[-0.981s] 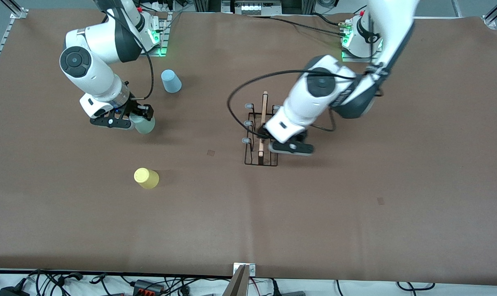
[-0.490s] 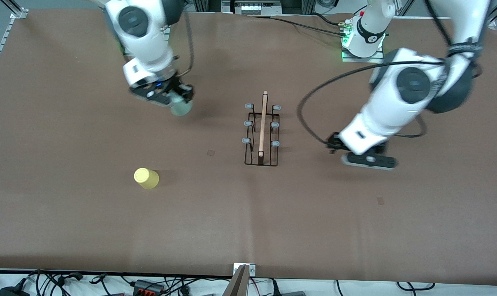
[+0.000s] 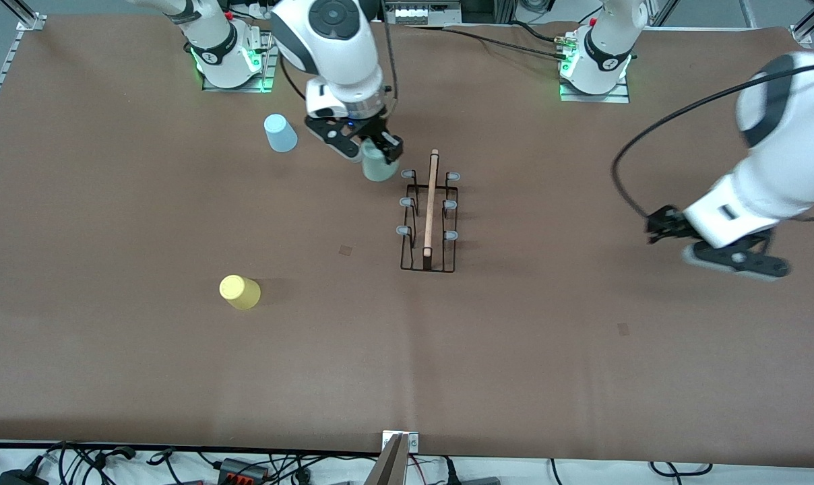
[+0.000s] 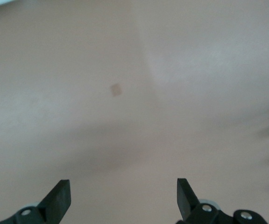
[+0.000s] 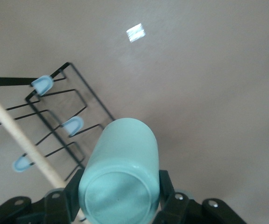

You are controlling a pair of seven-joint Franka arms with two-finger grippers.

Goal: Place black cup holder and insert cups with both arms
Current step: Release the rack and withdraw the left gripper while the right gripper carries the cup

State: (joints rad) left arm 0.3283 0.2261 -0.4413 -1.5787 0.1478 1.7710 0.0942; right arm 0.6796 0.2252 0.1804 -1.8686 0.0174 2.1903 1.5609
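Note:
The black cup holder (image 3: pixel 428 219) stands mid-table, with a wooden rod along its top and grey-tipped prongs on both sides. My right gripper (image 3: pixel 375 151) is shut on the pale green cup (image 3: pixel 377 166) and holds it in the air beside the holder's end nearest the robots' bases. In the right wrist view the green cup (image 5: pixel 121 175) sits between the fingers (image 5: pixel 167 189), with the holder (image 5: pixel 55 126) just past it. The light blue cup (image 3: pixel 280 133) and the yellow cup (image 3: pixel 239 292) stand upside down toward the right arm's end. My left gripper (image 3: pixel 720 252) is open and empty over bare table toward the left arm's end.
The brown table cover (image 3: pixel 582 350) spreads wide on all sides. Small dark patches (image 3: pixel 346 250) mark the cover. Arm bases (image 3: pixel 592 64) with green lights stand along the edge by the robots. Cables (image 3: pixel 245 465) lie along the edge nearest the front camera.
My right gripper has carried the green cup from the right arm's end across to the holder. My left gripper has pulled away from the holder toward the left arm's end.

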